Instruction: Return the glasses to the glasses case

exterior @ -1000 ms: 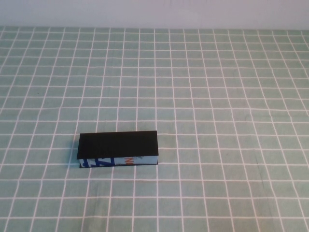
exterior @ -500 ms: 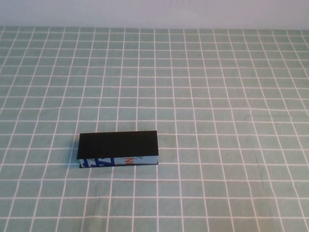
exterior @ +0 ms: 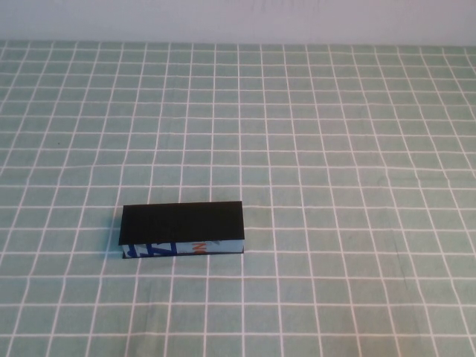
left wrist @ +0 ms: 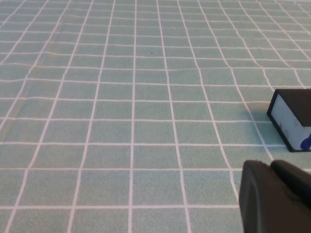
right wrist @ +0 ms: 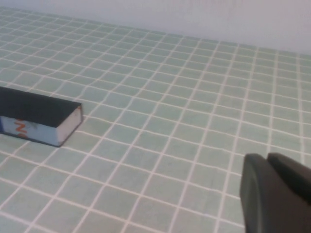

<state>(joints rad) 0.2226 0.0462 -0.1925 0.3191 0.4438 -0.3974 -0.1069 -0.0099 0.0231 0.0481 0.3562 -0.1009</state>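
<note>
The glasses case (exterior: 182,229) lies closed on the green checked cloth, left of centre in the high view. Its lid is black and its light front side shows blue and orange-red print. The glasses are out of view. Neither arm shows in the high view. In the left wrist view my left gripper (left wrist: 272,167) is shut and empty, held above the cloth, with one end of the case (left wrist: 291,119) a short way off. In the right wrist view my right gripper (right wrist: 266,160) is shut and empty, with the case (right wrist: 39,119) well away from it.
The green cloth with white grid lines (exterior: 335,149) covers the whole table. A pale wall (exterior: 238,18) runs along the far edge.
</note>
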